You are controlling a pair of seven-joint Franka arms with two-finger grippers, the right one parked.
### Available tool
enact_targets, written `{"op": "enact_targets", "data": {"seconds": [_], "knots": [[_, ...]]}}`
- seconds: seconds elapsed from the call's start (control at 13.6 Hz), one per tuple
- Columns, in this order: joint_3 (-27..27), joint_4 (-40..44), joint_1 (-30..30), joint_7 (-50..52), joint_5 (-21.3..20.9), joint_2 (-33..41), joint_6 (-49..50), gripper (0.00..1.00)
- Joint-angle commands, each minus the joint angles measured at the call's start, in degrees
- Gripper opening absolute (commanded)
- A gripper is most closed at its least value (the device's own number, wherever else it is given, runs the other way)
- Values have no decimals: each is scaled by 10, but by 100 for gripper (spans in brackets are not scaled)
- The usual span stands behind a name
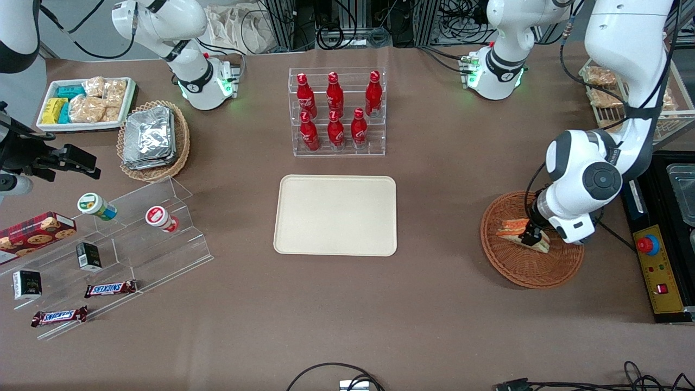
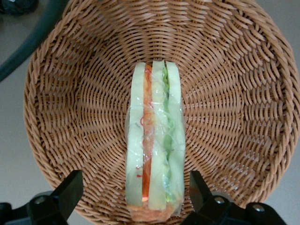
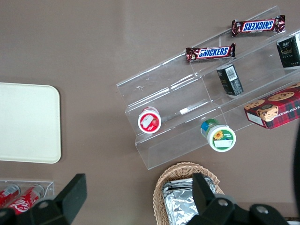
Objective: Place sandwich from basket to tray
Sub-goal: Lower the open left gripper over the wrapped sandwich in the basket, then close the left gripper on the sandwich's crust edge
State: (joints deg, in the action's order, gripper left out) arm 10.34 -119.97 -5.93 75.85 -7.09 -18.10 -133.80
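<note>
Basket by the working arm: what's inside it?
The basket holds one wrapped sandwich standing on edge; the open gripper straddles it. Whatever lies under the sandwich is covered.

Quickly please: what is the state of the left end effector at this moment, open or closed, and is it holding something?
Left end effector: open, over the basket, fingers on both sides of the sandwich, not yet gripping it.

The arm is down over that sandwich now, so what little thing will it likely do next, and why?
Probably close the hand on the sandwich. Its fingers are open and sit on either side of the wrapped wedge, which lies in the basket; the tray holds nothing yet.
</note>
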Motion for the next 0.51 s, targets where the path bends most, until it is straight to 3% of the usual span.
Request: {"op": "enact_targets", "data": {"seconds": [0.0,0.22,0.44], "knots": [[-7,-4,6,15,-15,-11,-27,98],[-8,-4,6,15,-15,-20,-43,85],[-8,-4,6,15,-15,-22,-44,46]]}}
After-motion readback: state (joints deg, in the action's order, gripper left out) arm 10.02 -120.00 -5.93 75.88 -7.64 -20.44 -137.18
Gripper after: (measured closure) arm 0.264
